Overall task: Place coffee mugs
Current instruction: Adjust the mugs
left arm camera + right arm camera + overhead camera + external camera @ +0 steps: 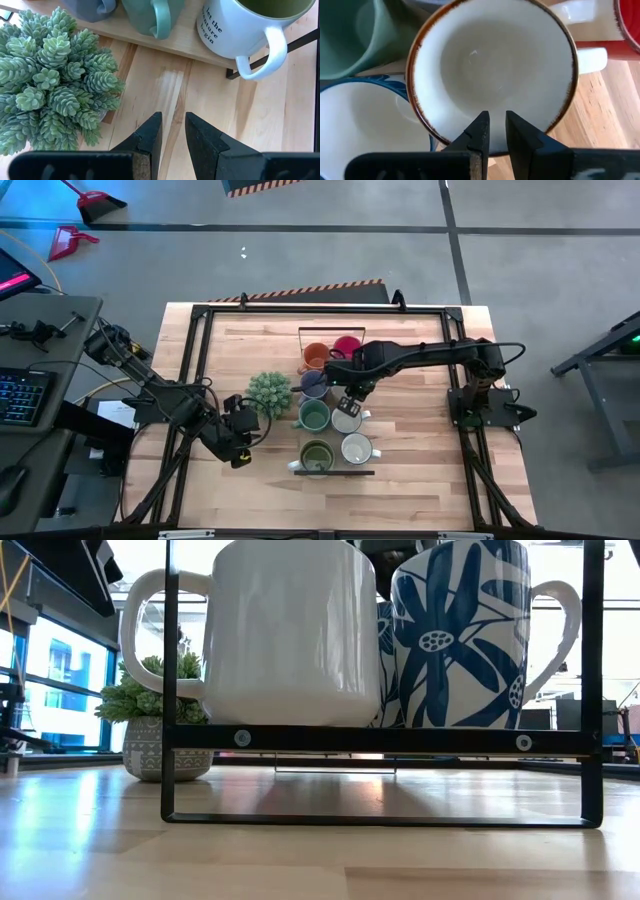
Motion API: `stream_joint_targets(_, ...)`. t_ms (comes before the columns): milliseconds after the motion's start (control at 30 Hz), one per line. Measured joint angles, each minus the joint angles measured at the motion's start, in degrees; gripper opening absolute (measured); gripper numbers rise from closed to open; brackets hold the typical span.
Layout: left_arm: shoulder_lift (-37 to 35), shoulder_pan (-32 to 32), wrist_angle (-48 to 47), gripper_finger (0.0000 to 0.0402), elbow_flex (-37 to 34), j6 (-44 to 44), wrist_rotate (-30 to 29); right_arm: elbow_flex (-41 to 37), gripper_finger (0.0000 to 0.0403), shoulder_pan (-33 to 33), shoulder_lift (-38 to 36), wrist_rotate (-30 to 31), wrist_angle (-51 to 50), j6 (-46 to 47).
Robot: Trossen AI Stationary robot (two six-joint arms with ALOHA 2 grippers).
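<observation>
Mugs: the round handled ceramic coffee mugs (pixel 330 415) are being kept in two rows on a low black-framed wooden rack (pixel 330 473) near the middle of the pale wooden surface (pixel 420 480); orange and pink-red at the far end, a white one with olive-green inside at the near end.
Right gripper: the right gripper (pixel 497 131) is being held over the near rim of a cream mug with a brown-edged rim (pixel 492 70), fingers nearly closed with nothing between them; it is judged to be empty.
Left gripper: the left gripper (pixel 173 131) is being held beside the spiky green potted plant (pixel 50 75), fingers nearly together, nothing between them.
Step in hand: the cream mug is judged to be standing on the rack already, not held.
Edges: neighbouring mugs are standing just beside it; a blue-rimmed white mug (pixel 365 130) is nearly touching.
Open room: bare surface is lying to the robot's right of the rack; the plant is crowding the left side.
</observation>
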Motion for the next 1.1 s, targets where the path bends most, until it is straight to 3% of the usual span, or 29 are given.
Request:
stream_joint_targets(300, 0.0, 0.0, 0.0, 0.0074, 0.0, 0.06, -0.02, 1.35, 0.0041, 0.0, -0.13, 1.57, 1.78, -0.81)
stream_joint_targets(567, 0.0, 0.07, -0.01, 0.0074, 0.0, 0.11, -1.88, 13.17, 0.0041, 0.4, -0.2, 5.78, -0.98, -2.58)
stream_joint_targets(900, 0.0, -0.59, -0.15, 0.0074, -0.02, -0.76, -2.64, 30.2, 0.0041, 8.53, -0.25, 23.08, -14.13, -0.48)
stream_joint_targets(1100, 0.0, -2.66, -0.95, 0.0074, -0.02, -0.98, -4.72, 29.02, 0.0041, 14.23, -5.61, 30.32, -14.86, 5.0)
